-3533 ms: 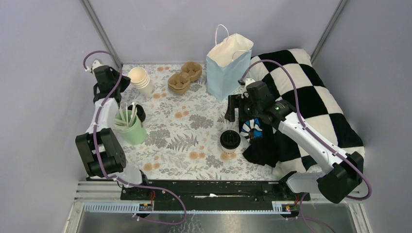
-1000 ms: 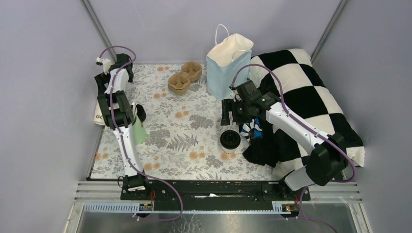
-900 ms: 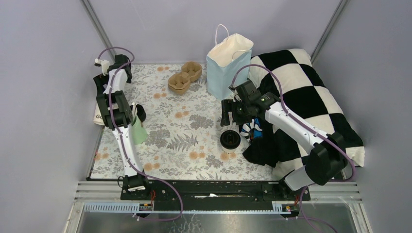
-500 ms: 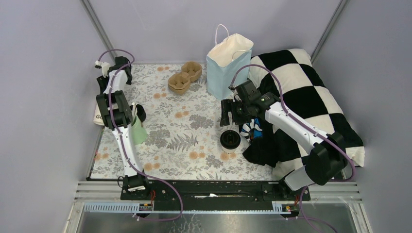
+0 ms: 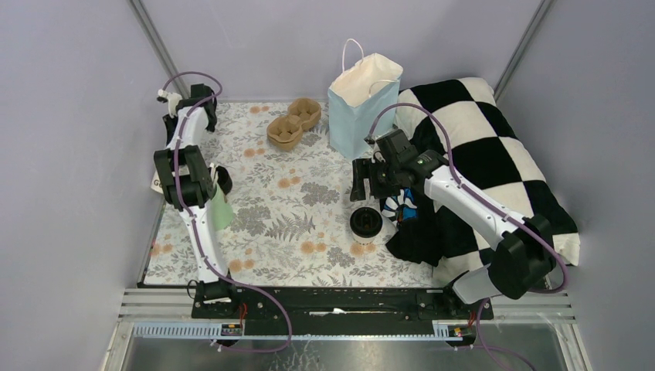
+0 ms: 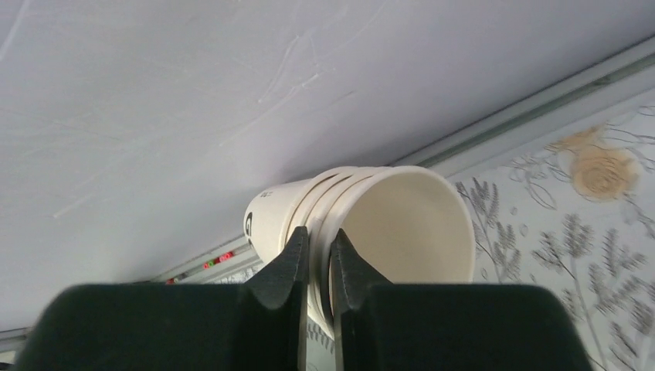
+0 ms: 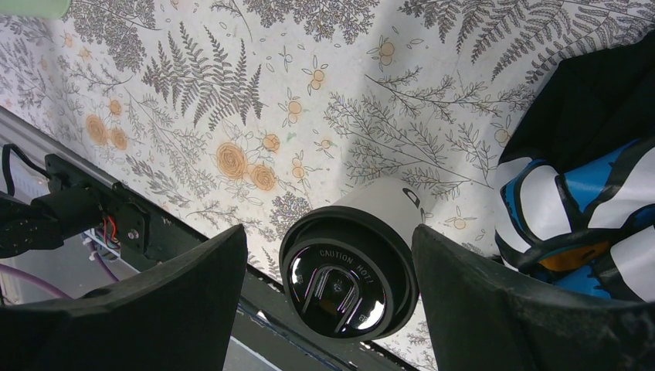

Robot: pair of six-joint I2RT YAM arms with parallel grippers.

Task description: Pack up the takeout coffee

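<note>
Right wrist view: the right gripper hangs with jaws wide, straddling the lidded cup left of the pillow, seemingly lined up for a grasp. The left gripper pinches the stack's rim at the far-left corner, probably to clear it aside.

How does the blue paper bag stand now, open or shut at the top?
Open. The blue paper bag stands upright and its mouth gapes, so the white inside shows from above.

The bag stands at the back, cup carriers left of it, pillow right, lidded cup in front.
</note>
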